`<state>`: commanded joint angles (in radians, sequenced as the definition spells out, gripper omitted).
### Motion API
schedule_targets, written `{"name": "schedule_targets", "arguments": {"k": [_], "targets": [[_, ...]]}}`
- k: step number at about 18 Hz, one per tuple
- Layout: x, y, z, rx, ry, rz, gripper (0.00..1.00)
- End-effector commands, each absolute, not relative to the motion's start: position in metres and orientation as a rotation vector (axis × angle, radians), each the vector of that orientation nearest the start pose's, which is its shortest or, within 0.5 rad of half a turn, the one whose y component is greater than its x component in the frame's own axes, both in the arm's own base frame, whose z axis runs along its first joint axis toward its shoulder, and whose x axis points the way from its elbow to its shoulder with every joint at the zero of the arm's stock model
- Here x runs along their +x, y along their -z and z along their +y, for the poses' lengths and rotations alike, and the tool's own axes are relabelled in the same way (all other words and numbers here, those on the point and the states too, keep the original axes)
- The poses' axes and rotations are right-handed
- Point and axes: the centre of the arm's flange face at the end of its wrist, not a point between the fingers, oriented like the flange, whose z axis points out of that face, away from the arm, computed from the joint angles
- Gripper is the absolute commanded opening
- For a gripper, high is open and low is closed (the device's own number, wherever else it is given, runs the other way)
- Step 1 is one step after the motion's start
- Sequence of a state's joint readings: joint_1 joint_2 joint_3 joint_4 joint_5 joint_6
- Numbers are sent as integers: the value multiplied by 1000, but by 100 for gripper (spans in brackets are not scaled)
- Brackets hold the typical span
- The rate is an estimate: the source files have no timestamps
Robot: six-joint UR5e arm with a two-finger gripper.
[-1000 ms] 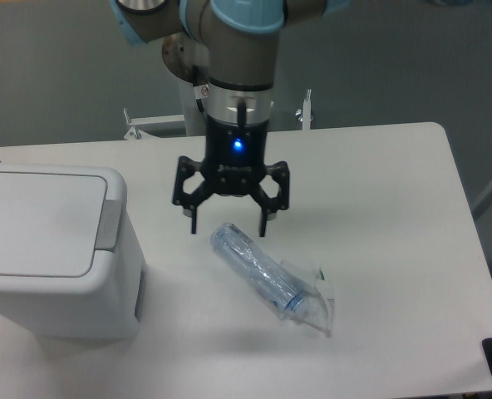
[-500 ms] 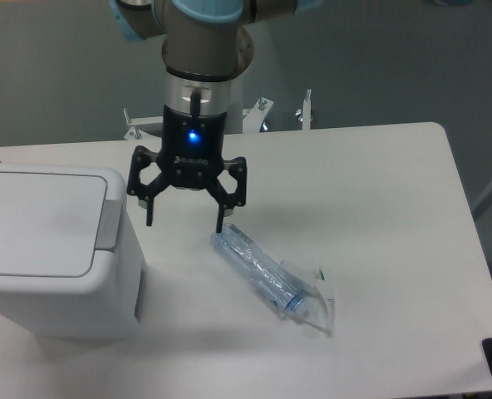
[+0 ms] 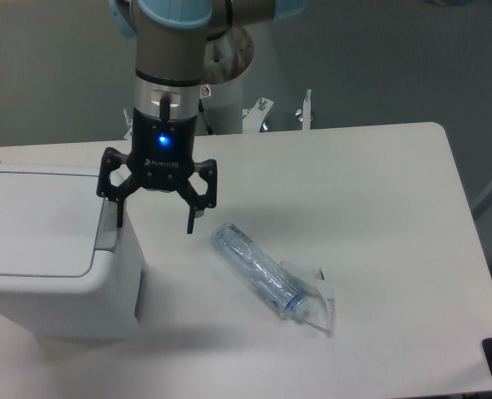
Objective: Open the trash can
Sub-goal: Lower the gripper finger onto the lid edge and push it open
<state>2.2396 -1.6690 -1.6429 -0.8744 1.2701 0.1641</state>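
Now the end effector (image 3: 155, 224), fingers spread and empty, has slid leftward from above the sleeve of clear cups to the trash can's (image 3: 55, 258) right edge, one fingertip beside the grey push tab (image 3: 107, 226); pressing looks next, lid still shut.

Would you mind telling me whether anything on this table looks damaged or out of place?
No: a sleeve of clear plastic cups lies on its side on the table, right of the closed trash can, its body round and straight. Nothing looks spilled.
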Motion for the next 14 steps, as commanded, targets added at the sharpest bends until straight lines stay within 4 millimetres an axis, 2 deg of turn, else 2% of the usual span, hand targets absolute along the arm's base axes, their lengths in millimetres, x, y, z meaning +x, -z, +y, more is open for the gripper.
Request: {"name": "schedule_targets", "arguments": {"k": [14], "targets": [[-220,-475,547,-2505,88,-532,100]]}}
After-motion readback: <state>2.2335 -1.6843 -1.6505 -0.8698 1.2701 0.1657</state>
